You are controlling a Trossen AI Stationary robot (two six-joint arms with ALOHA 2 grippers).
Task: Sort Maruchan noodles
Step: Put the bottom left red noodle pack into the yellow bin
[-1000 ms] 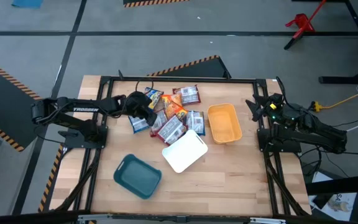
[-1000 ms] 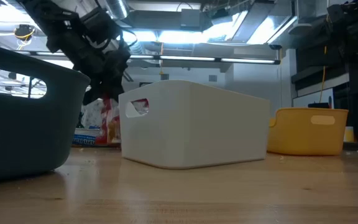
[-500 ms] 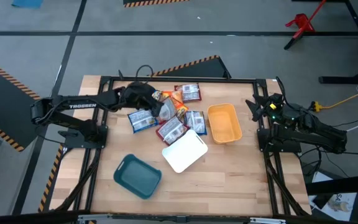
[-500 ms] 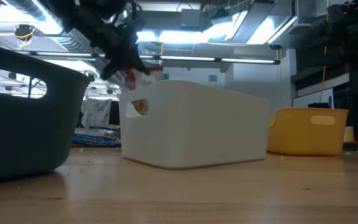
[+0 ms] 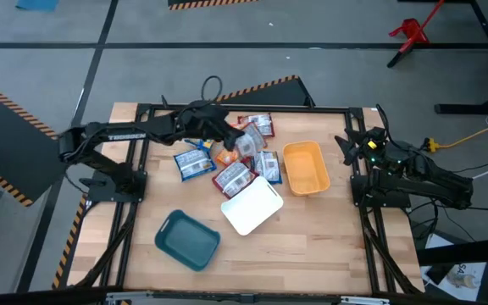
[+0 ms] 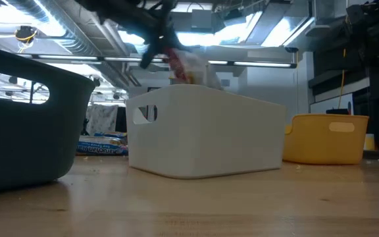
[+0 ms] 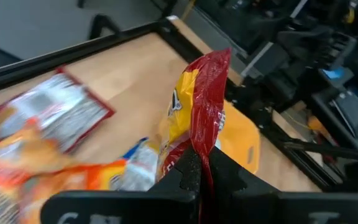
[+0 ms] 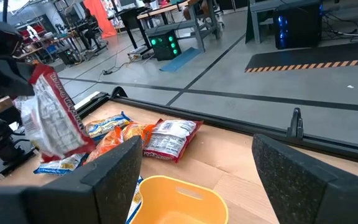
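My left gripper (image 5: 232, 136) hangs above the pile of noodle packets, shut on a dark red-and-silver packet (image 5: 246, 140), which also shows in the low view (image 6: 187, 66) and the right wrist view (image 8: 53, 113). Other packets lie flat on the table: a blue one (image 5: 192, 163), a red-and-silver one (image 5: 232, 177), another at the far side (image 5: 257, 127), a blue one (image 5: 267, 163) and an orange one (image 5: 224, 157). My right gripper (image 8: 196, 149) waits open at the table's right edge (image 5: 346, 146). My left gripper pinches the red-and-silver packet between its two fingers at one end (image 7: 202, 160). Seen edge-on in the left wrist view, the packet reaches out beyond the fingertips. It is lifted clear of the pile and hangs slanting below the gripper (image 6: 156, 41).
An orange bin (image 5: 305, 167) stands right of the pile, a white bin (image 5: 252, 206) nearer, a teal bin (image 5: 187, 240) toward the near left. A black frame (image 5: 244, 108) rims the table. Bare wood lies near the white bin's right side.
My left gripper has risen from the pile and swung toward the table's right, taking the red-and-silver packet with it. The packet, down among the others a second ago, is now lifted clear above them. The right arm has kept still.
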